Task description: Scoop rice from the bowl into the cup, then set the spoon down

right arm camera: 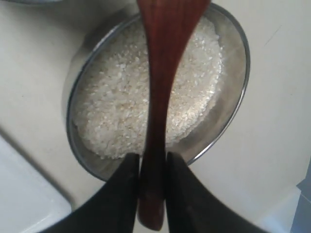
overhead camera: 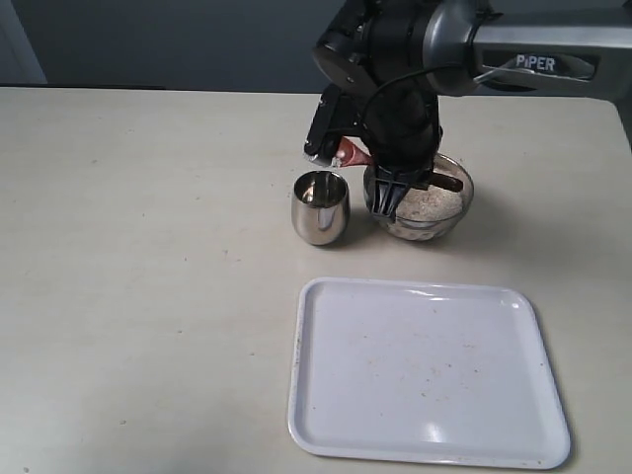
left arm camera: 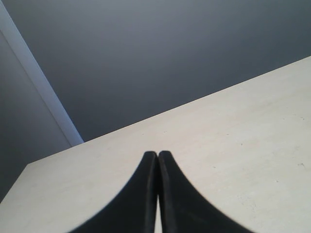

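Pale table (overhead camera: pixel 148 247), white tray (overhead camera: pixel 425 375) near the bowl (overhead camera: pixel 464 197), right arm (overhead camera: pixel 533 39) bent down over the bowl, right gripper (right arm camera: pixel 152 165) clamping a glossy reddish-brown spoon (right arm camera: pixel 165 58) by its handle, steel cup (overhead camera: pixel 321 212) just beside the bowl, spoon head above the cup's rim, white rice (right arm camera: pixel 121 111) in the bowl, left gripper (left arm camera: pixel 157 160) with fingers pressed together on nothing.

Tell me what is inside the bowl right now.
White rice lies in the bowl, covering most of its floor. The spoon, gripped by the right pincer, crosses over it and hides a strip of grains. The bottom under the rice cannot be seen.
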Robot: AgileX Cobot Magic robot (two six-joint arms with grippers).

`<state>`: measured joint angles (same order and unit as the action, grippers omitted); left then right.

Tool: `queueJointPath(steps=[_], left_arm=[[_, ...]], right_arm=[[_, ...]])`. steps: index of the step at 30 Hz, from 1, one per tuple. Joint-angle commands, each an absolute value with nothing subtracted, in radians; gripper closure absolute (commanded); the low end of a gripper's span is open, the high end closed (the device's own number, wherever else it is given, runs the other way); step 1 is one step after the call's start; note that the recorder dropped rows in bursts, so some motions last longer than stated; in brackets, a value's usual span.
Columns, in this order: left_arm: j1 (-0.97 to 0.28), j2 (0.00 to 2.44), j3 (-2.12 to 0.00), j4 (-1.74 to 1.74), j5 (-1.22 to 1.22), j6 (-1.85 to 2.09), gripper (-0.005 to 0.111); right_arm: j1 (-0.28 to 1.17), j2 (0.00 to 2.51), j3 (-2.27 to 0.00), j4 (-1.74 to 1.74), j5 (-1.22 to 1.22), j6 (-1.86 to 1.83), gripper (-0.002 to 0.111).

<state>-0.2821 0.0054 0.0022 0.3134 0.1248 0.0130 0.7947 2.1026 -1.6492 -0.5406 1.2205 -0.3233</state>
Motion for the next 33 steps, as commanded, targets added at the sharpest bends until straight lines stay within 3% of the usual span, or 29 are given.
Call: queueJointPath(steps=[1, 33], left_arm=[[-0.291, 0.0, 0.0, 0.315, 0.121, 0.008, 0.106], [-0.291, 0.0, 0.0, 0.315, 0.121, 0.008, 0.106]], right_arm=[[0.826, 2.1, -1.655, -0.544, 1.221, -0.317, 0.109], [0.886, 2.119, -1.59, -0.714, 1.221, -0.132, 0.109]])
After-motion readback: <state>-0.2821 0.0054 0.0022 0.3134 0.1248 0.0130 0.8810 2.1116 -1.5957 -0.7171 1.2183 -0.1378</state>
